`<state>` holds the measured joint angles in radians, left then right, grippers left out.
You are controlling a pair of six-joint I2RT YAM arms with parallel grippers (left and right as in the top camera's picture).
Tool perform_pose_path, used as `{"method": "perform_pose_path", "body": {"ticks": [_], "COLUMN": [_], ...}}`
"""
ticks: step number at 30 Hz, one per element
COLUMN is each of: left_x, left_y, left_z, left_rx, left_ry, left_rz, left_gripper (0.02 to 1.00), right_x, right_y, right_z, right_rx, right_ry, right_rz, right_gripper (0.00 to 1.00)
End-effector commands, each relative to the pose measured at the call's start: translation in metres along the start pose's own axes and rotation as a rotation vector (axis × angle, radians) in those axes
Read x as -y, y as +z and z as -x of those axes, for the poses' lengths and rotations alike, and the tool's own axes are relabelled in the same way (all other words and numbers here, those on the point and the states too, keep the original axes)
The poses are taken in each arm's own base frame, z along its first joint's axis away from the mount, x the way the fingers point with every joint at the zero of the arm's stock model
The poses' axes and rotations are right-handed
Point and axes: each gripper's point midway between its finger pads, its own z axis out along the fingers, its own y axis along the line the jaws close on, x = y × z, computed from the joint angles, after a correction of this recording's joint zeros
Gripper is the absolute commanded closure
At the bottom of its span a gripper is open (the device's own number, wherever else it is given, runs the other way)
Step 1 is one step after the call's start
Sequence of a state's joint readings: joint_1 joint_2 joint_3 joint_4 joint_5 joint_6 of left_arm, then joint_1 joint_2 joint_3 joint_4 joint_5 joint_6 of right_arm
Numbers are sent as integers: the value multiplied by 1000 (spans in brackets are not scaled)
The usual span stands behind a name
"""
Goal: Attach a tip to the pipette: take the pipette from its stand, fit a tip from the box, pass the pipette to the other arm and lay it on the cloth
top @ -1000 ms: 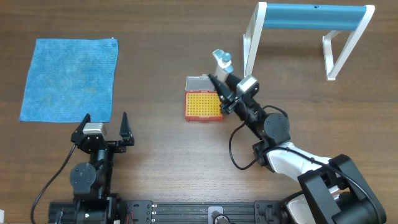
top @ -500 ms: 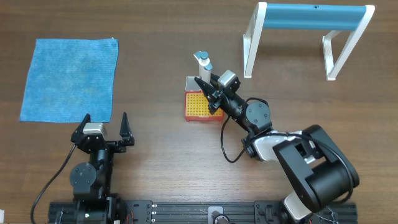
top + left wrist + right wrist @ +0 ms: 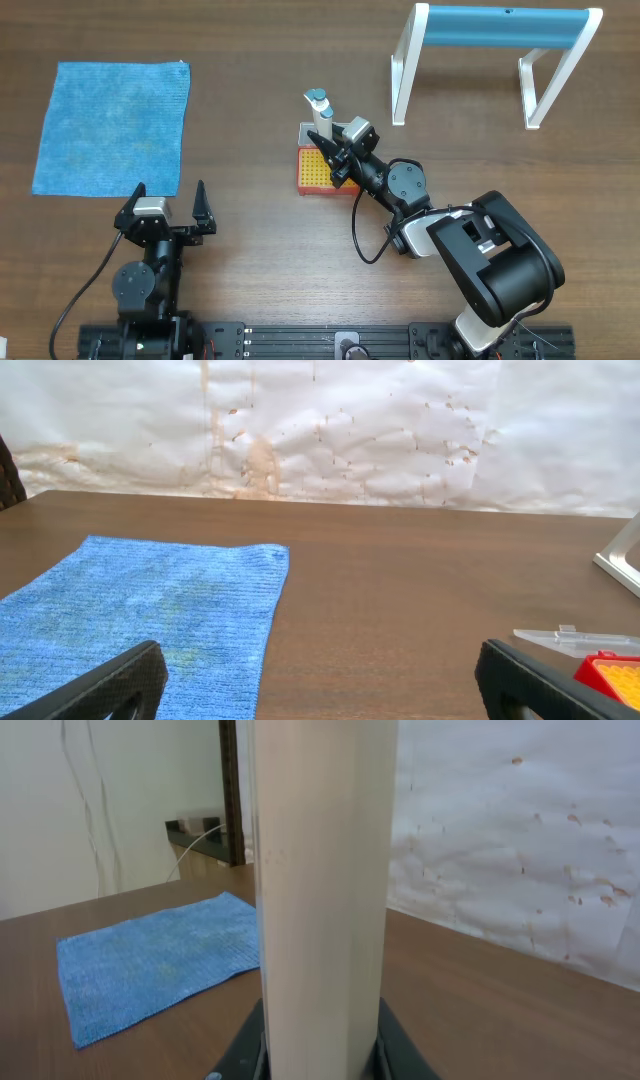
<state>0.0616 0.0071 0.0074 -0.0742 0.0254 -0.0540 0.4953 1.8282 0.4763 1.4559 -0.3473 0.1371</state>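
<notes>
Down at the lower left of the overhead frame, the left gripper (image 3: pixel 169 188) sat with its fingers spread wide and nothing between them. It was parked just below the cloth (image 3: pixel 112 128), likely placed for the handover. Up toward the centre, the right gripper (image 3: pixel 336 152) was clamped on the pipette (image 3: pixel 322 110), holding it roughly upright over the orange tip box (image 3: pixel 318 176), a pose that looked meant for pressing onto a tip. Farther back, at upper right, the stand (image 3: pixel 505 25) stood well apart.
</notes>
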Motion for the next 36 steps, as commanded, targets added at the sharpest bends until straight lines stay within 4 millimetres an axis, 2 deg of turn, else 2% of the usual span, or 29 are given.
{"method": "perform_pose_path", "body": {"ticks": [1, 36], "left_x": [-2, -2], "left_y": [0, 0], "left_z": [-1, -1], "left_rx": [-3, -3], "left_ry": [-9, -9], "left_rz": [12, 12], "left_gripper": [20, 20], "right_x": [-4, -8], "right_y": [5, -7], "right_z": [-6, -23], "right_rx": [-8, -57], "right_ry": [-1, 9], "right_rz": [21, 26], "right_gripper": [921, 921]}}
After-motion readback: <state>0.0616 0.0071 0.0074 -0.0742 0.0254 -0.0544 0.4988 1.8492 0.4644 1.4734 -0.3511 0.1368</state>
